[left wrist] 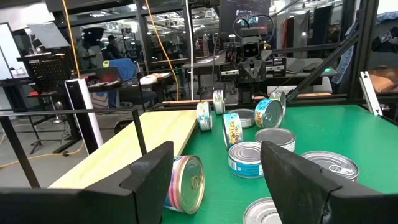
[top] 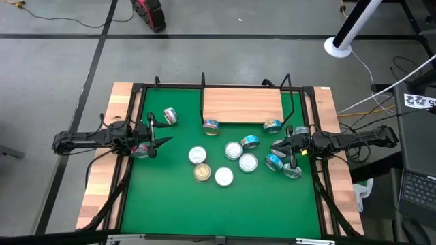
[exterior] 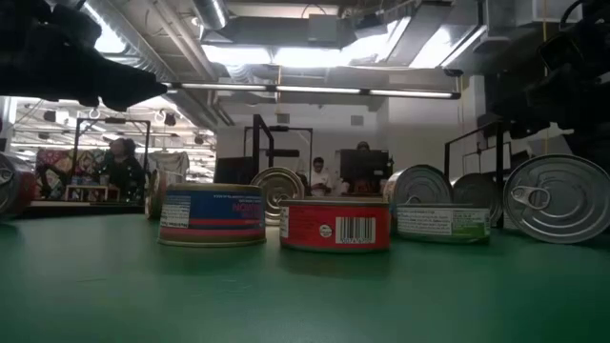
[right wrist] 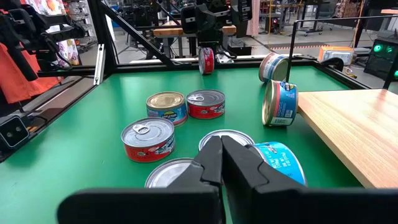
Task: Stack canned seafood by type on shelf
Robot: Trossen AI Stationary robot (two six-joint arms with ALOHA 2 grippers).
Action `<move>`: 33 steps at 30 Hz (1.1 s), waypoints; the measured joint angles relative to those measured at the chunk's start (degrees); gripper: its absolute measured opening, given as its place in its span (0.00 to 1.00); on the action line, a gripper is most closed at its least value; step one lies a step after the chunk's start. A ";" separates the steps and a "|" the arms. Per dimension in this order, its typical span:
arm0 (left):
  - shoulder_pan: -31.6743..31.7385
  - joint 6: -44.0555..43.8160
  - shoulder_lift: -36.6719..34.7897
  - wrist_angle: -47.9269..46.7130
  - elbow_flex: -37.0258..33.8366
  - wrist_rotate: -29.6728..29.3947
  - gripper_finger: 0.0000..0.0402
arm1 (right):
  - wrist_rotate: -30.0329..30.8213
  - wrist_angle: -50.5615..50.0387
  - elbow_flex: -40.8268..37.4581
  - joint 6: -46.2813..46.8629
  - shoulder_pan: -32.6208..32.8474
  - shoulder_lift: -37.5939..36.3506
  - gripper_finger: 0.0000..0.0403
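Several flat round tins lie scattered on the green mat, most with their silver lids up. Two teal tins stand on edge at the shelf's near edge. The shelf is a light-wood board with black wire rails at the mat's far side. My left gripper is open near the mat's left side. A red-and-blue tin stands on edge just outside one of its fingers. My right gripper is shut, well above a teal tin lying on its side and two silver lids. My right gripper's shut fingers point nearly level in from the table's right side, well above the teal tin. They do not touch it. The tin rests on the mat.
Another tin stands on edge toward the mat's far left. Pale wooden planks edge the mat on both sides, and black frame bars run around it. Bare green mat lies along the near side. People sit in the room beyond.
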 joint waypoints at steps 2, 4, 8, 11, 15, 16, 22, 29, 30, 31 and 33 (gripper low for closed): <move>-0.01 0.00 0.00 0.00 0.00 -0.01 0.60 | -0.01 0.02 0.00 0.00 0.00 0.00 0.03; -0.01 0.00 0.00 0.00 -0.01 -0.01 0.60 | 0.00 0.02 0.00 0.00 0.00 0.00 0.03; -0.02 0.00 0.00 0.00 -0.01 -0.02 0.60 | -0.01 0.02 0.00 0.00 0.01 -0.01 0.03; -0.02 0.00 0.00 0.00 -0.01 -0.02 0.60 | -0.38 0.02 0.00 0.02 0.01 0.00 0.03; -0.02 0.00 0.00 0.02 -0.01 0.00 0.60 | -0.52 0.12 0.00 0.04 0.00 -0.01 0.03; 0.00 0.00 0.00 0.04 -0.01 -0.02 0.60 | -0.52 0.13 0.00 0.33 0.01 0.00 0.03; -0.02 -2.47 0.00 0.04 0.00 0.00 0.60 | -0.53 0.30 0.00 3.52 0.02 -0.02 0.03; -0.01 -3.32 0.00 0.07 -0.01 -0.01 0.60 | 1.38 0.72 0.00 8.92 0.02 -0.02 0.04; -0.01 -3.33 0.00 0.07 -0.01 0.00 0.60 | 1.58 0.72 0.00 9.59 0.01 -0.02 0.06; -0.02 -3.34 0.00 0.07 -0.01 0.00 0.60 | 1.70 0.72 0.00 10.38 0.00 -0.01 0.08; -0.01 -3.37 0.00 0.07 -0.01 0.00 0.60 | 2.01 0.72 0.00 11.06 0.00 -0.02 0.14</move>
